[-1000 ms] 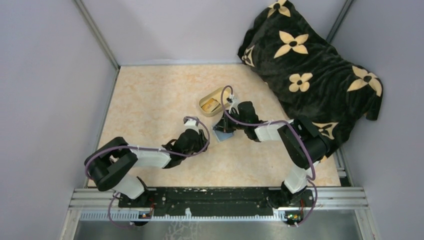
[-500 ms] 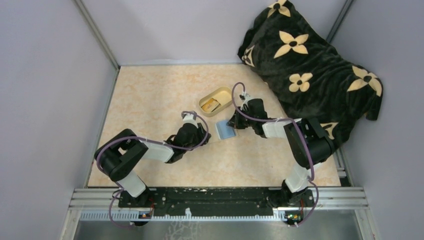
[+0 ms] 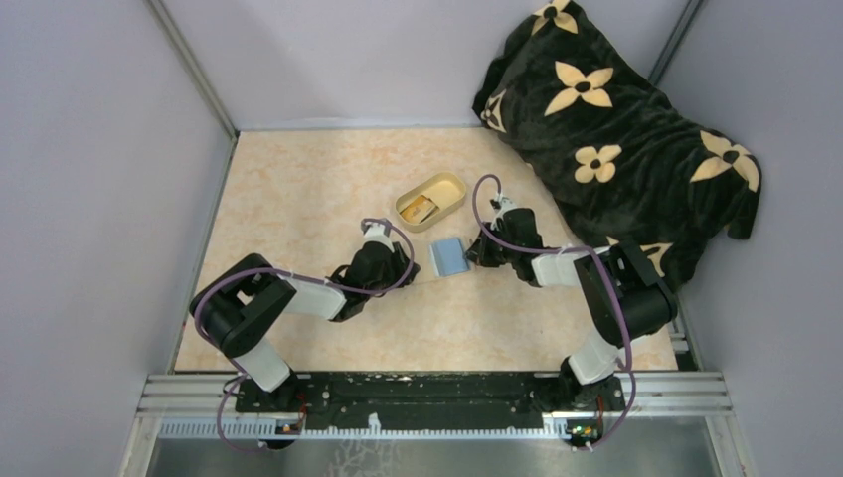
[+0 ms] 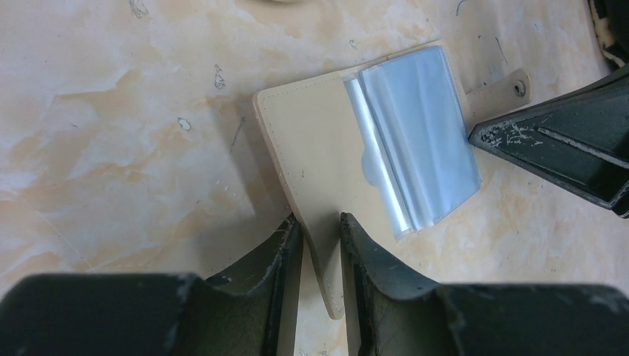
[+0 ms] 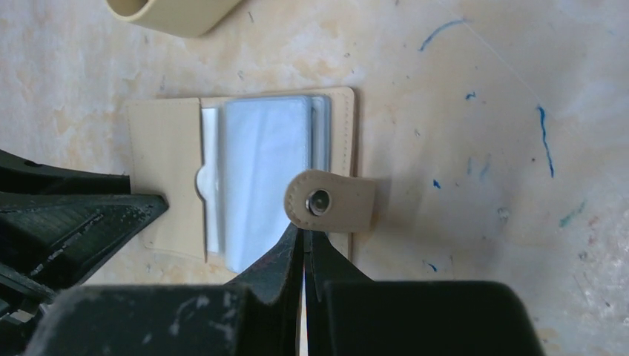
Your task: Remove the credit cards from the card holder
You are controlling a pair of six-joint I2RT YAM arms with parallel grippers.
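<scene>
Can't read what's in the card holder [image 4: 371, 148] sleeves, just blue-grey film. Its near corner sits between the left gripper [image 4: 319, 222] fingers: narrow gap, can't tell if clamped. Right gripper [image 5: 304, 231] closed, tips at the tab [image 5: 330, 202]. Holder lies open mid-table beside the oval dish [image 3: 455, 189]. Marbled beige table [image 3: 288, 199], lilac walls [image 3: 99, 199], flowered black blanket [image 3: 616, 129] far right.

Left arm [image 3: 308, 296], right arm [image 3: 559, 266] — white links, black joints, purple cables [image 3: 485, 211]; claw fingers [image 4: 268, 268] black, scuffed.

Open card holder [image 3: 449, 256] lies near oval dish [image 3: 430, 201].
</scene>
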